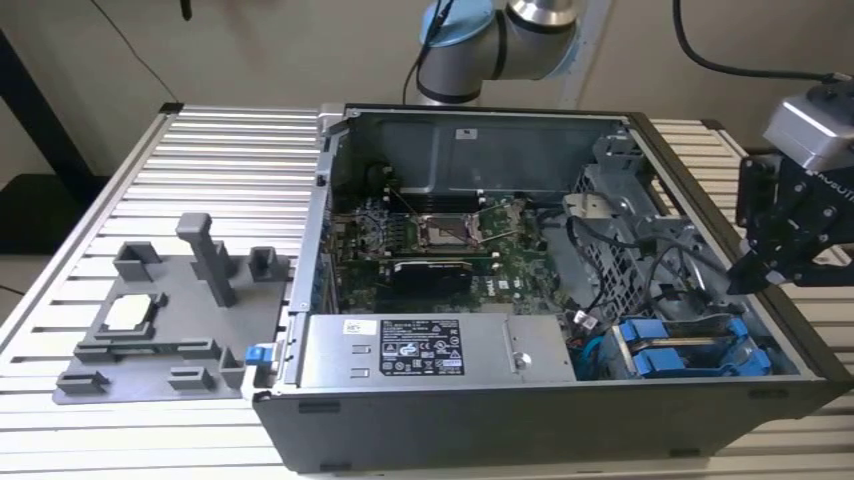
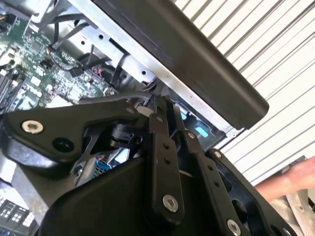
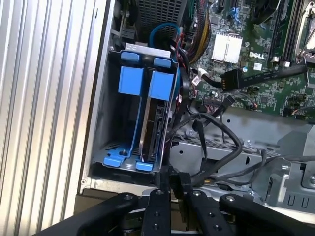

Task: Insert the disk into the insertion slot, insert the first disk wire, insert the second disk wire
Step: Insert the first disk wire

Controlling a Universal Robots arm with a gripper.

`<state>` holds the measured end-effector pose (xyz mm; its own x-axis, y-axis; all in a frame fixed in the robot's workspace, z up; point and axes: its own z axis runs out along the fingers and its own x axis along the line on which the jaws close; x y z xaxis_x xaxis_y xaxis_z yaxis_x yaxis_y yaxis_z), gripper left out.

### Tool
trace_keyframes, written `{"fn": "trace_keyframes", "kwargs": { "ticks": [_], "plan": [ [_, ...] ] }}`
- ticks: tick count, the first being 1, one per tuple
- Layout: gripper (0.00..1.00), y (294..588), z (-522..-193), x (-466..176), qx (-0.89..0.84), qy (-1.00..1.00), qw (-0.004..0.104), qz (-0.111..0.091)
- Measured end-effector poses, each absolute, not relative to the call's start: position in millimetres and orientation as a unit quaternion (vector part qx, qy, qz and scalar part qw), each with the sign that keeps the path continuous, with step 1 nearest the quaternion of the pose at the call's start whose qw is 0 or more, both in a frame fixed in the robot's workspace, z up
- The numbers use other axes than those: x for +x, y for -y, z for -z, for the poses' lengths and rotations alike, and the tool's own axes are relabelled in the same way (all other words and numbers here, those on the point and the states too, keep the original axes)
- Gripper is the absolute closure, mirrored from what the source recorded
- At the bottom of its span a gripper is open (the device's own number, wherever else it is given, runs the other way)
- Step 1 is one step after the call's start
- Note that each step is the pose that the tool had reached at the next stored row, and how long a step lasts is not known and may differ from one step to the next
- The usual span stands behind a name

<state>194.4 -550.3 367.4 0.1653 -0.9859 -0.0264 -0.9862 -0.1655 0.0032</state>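
The disk (image 3: pixel 153 123) stands on edge in its blue frame (image 3: pixel 160 83) inside the insertion slot (image 3: pixel 106 123), a bay of the grey drive cage at the case's front corner. In the exterior view the blue frames (image 1: pixel 687 350) sit in the cage at the exterior view's right. My black gripper (image 1: pixel 741 282) hangs over the case's side wall just above that cage, fingers shut on a black wire. In the first wrist view the gripper (image 3: pixel 173 176) hovers short of the cage's near end, beside loose black wires (image 3: pixel 216 135). In the second wrist view the gripper (image 2: pixel 165 105) points into the case.
The open computer case (image 1: pixel 534 420) lies on a ribbed metal table (image 1: pixel 227 150). A grey box with a sticker (image 1: pixel 427 350) sits beside the cage. A grey fixture (image 1: pixel 174 320) lies at the exterior view's left. A person's hand (image 2: pixel 290 179) shows by the table.
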Motion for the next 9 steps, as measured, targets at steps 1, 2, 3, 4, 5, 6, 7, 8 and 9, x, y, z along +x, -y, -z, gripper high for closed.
{"fn": "trace_keyframes", "kwargs": {
  "ticks": [1, 2, 3, 4, 5, 6, 7, 8, 9],
  "plan": [
    [0.81, 551.4, -367.5, 192.9, -0.763, -0.646, 0.007, -0.011],
    [0.81, 552.1, -367.3, 191.1, -0.763, -0.646, 0.007, -0.011],
    [0.81, 552.9, -367.2, 189.4, -0.763, -0.646, 0.007, -0.011],
    [0.81, 553.7, -367.2, 187.6, -0.763, -0.646, 0.007, -0.011],
    [0.81, 554.6, -367.1, 185.8, -0.763, -0.646, 0.007, -0.011],
    [0.81, 555.6, -367.0, 183.7, -0.763, -0.646, 0.007, -0.011],
    [0.81, 556.6, -367.0, 181.6, -0.763, -0.646, 0.007, -0.011],
    [0.81, 557.8, -366.8, 179.4, -0.763, -0.646, 0.007, -0.011],
    [0.81, 558.9, -366.7, 177.3, -0.763, -0.646, 0.007, -0.011]
  ]
}}
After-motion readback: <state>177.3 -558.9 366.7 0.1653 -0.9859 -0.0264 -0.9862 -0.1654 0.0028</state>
